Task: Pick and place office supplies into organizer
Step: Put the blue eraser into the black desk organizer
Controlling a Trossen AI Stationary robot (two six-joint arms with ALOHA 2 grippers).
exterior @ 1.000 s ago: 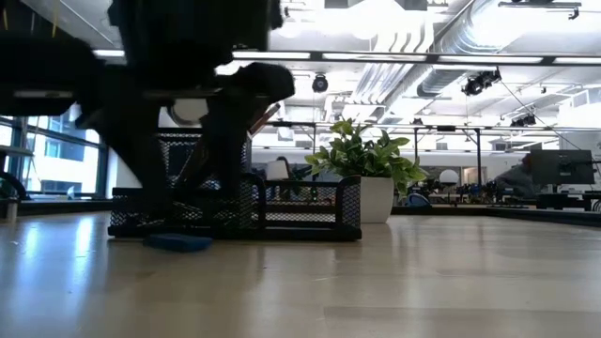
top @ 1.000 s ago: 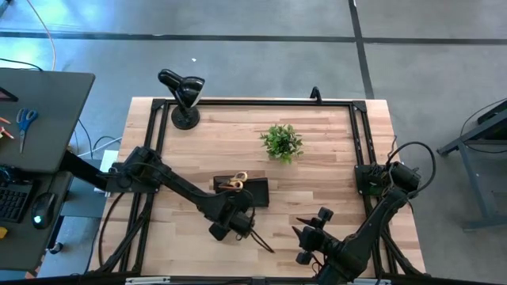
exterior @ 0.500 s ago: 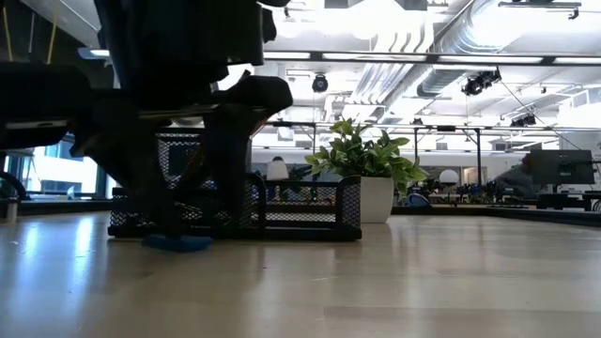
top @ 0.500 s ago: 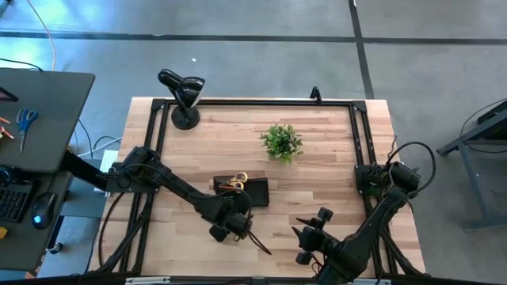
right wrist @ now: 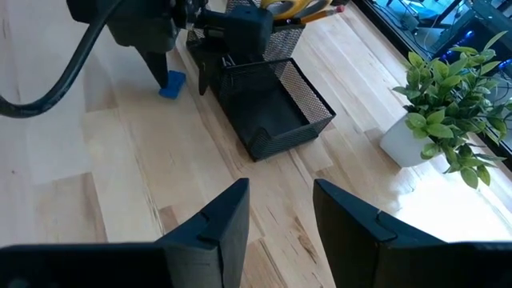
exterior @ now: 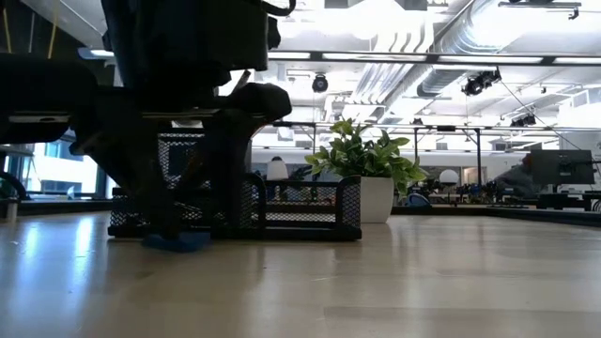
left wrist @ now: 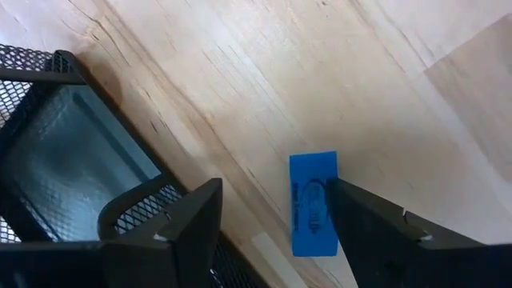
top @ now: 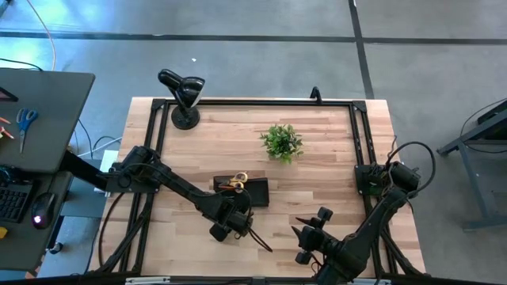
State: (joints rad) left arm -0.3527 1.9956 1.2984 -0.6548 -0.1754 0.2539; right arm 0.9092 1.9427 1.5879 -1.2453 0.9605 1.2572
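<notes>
The small blue eraser lies flat on the wooden surface, just beside the near wall of the black mesh organizer but outside it. The left hand is down over it with its fingers spread wide, one finger right against the eraser's long edge and the other close to the organizer's mesh wall; nothing is gripped yet. Yellow-handled scissors and pencils already stand in the organizer's tall section. The eraser sits off-centre between the fingers, so closing from here could push it sideways or pinch only one edge, letting it twist out or slip when lifted. The finger near the mesh could also catch the organizer wall and shove the tray. The right hand waits near the front edge of the surface, well apart, fingers parted and empty, with the potted plant farther back
</notes>
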